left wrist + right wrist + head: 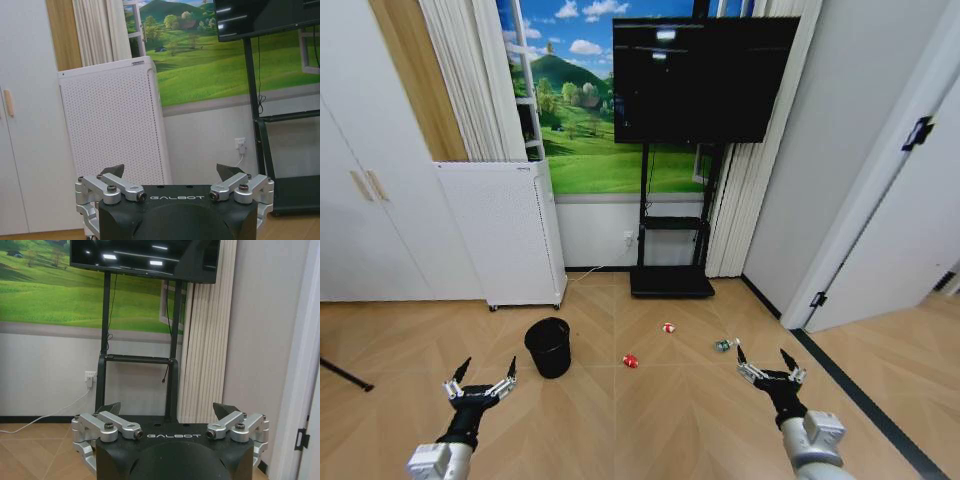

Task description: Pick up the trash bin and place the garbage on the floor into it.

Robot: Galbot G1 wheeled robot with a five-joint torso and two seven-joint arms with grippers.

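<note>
The trash bin (549, 347), a small round black tub, stands upright on the wooden floor ahead and a little left of centre. The garbage lies to its right: one red-and-white piece (631, 361) near the middle, another (668, 327) farther back, and a small clear bottle with a green label (723, 345) farther right. My left gripper (480, 375) hangs open in the air, nearer to me than the bin and to its left. My right gripper (764, 361) is open too, just nearer than the bottle. Both grippers (171, 172) (167, 410) hold nothing.
A white perforated cabinet (502, 232) stands against the wall behind the bin. A large TV on a black stand (672, 282) is at the back centre. White cupboards (360, 190) line the left; a door (910, 240) and a dark floor strip (860, 395) are on the right.
</note>
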